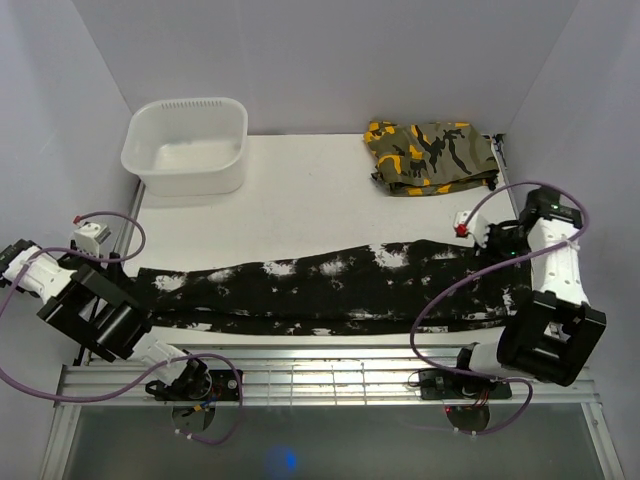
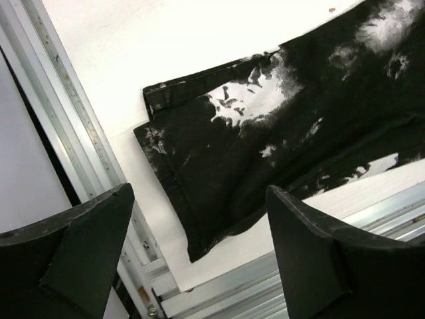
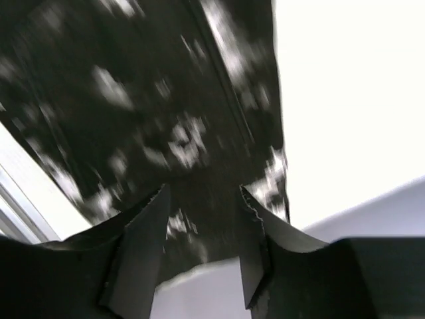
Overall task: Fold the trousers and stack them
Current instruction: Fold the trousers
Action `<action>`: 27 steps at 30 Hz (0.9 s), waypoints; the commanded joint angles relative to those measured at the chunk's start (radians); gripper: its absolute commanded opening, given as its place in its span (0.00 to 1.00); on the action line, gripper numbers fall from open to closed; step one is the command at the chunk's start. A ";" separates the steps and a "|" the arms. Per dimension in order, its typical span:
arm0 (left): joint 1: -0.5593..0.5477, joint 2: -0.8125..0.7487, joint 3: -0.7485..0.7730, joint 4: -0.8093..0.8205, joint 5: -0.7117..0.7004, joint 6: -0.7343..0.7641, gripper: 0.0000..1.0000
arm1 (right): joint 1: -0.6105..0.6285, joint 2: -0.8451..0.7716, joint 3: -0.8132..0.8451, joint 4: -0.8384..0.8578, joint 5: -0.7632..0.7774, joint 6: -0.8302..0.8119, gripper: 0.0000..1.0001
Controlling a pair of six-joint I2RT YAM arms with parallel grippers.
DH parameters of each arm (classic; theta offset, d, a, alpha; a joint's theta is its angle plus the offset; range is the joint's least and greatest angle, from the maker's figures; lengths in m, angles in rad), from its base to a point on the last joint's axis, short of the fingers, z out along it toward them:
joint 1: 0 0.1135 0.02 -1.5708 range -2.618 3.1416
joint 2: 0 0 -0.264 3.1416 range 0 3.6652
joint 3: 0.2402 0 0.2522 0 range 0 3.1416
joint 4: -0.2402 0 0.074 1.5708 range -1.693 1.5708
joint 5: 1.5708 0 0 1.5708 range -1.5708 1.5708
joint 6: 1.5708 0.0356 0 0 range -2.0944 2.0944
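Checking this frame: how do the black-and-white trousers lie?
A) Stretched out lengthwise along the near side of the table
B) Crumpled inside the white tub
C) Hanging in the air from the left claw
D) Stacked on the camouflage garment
A: the trousers lie flat along the near side of the table, spanning it from left to right, well apart from the tub and the camouflage garment.

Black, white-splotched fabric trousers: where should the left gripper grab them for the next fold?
Probably the layered cuff hems, from above at their left end: the black, white-splotched fabric trousers lie flat lengthwise, and the open left gripper hangs right there.
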 commanded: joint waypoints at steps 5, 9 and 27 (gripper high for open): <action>-0.089 -0.039 -0.197 0.281 -0.136 -0.329 0.57 | 0.396 -0.108 -0.180 0.188 0.021 0.394 0.44; -0.095 -0.033 -0.228 0.328 -0.167 -0.437 0.37 | 0.538 -0.068 -0.291 0.271 0.105 0.490 0.36; -0.205 -0.283 -0.337 0.416 -0.180 -0.374 0.98 | 0.295 -0.009 -0.059 0.122 0.099 0.655 0.48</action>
